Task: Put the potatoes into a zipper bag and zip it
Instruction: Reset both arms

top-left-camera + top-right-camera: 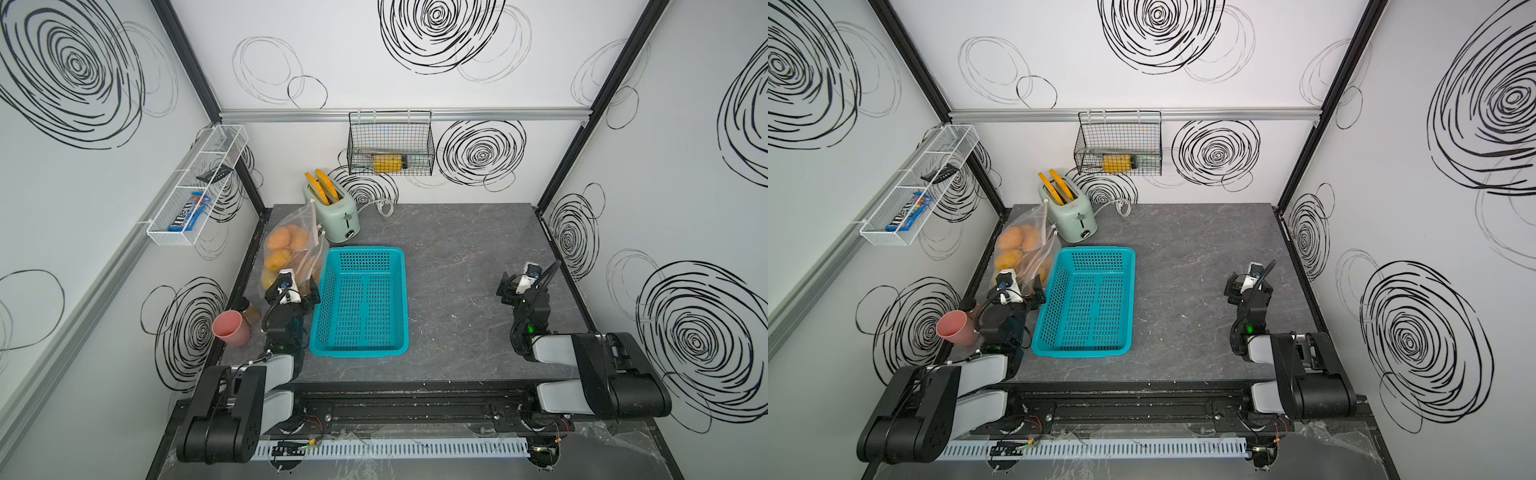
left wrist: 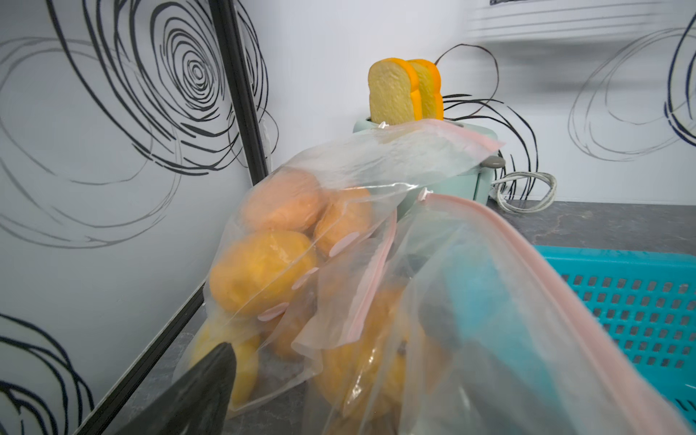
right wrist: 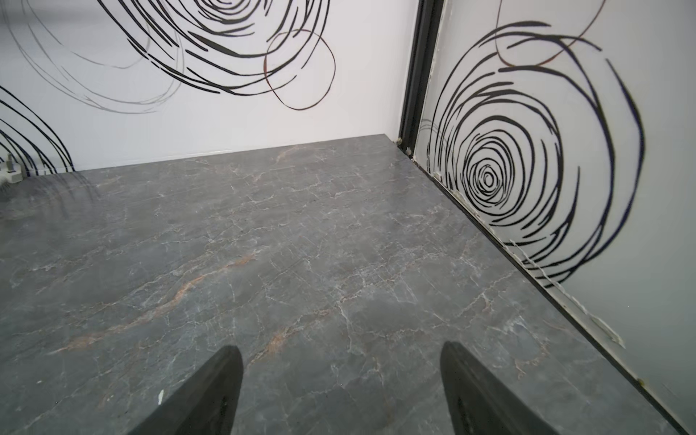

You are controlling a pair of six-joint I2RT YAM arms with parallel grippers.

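Note:
Several orange-brown potatoes lie inside a clear zipper bag at the table's left edge, between the wall and the toaster. The bag's pink zipper strips stand apart, so its mouth gapes. My left gripper is open at the bag's near end. Loose bag film hangs between its fingers, and one finger shows only through the plastic. My right gripper is open over bare table at the right, holding nothing.
A teal plastic basket sits right of the bag. A mint toaster with toast slices stands behind the bag. A pink cup and a jar stand left of my left arm. Wire racks hang on the walls.

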